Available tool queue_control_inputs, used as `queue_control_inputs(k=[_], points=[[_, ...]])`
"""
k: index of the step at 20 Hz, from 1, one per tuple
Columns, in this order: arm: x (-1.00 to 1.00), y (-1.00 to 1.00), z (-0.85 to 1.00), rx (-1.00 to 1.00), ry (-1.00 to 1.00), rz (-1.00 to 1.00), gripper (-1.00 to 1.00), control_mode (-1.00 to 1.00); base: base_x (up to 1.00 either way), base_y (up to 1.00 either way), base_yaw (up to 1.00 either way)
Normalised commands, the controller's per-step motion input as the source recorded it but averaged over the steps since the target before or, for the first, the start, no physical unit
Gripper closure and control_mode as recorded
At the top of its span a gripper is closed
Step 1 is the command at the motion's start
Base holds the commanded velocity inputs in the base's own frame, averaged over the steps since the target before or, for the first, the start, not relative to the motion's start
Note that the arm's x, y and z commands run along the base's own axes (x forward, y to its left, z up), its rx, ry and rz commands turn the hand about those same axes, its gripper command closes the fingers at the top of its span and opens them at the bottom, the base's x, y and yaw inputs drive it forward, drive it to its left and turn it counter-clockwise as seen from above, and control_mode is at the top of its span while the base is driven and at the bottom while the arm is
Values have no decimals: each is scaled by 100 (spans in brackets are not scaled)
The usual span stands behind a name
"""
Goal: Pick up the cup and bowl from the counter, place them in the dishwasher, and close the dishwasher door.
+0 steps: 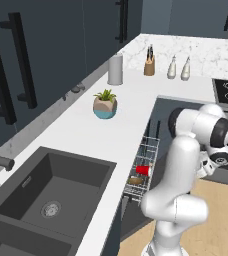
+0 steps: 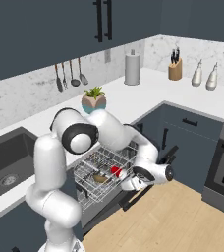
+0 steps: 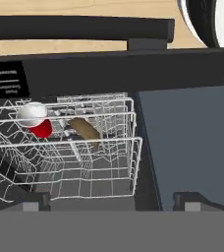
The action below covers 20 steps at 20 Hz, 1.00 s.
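Cup (image 3: pixel 37 123) and bowl (image 3: pixel 84 129) lie in the wire rack (image 3: pixel 65 152) at frame left; the gripper (image 2: pixel 133 183) hangs released, empty; the stiff dishwasher door (image 3: pixel 128 64) probably swings easiest pushed near its bar handle (image 3: pixel 79 28).

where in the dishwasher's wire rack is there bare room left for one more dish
Free: the near rows of the grey wire rack, up to its front rim. Crowded: the back, where the small red cup and brown wooden bowl lie side by side.
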Motion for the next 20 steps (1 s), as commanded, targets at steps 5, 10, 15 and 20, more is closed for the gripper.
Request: queue_control_inputs(k=[5, 10, 15, 20], points=[[-17, -100, -18, 0, -2, 0, -100, -100, 0, 0, 0], [-5, -100, -47, 12, 0, 1, -100, -100, 0, 0, 0], [0, -82, -89, 24, 0, 10, -100, -100, 0, 0, 0], [2, -19, -82, 22, 0, 15, -100, -100, 0, 0, 0]])
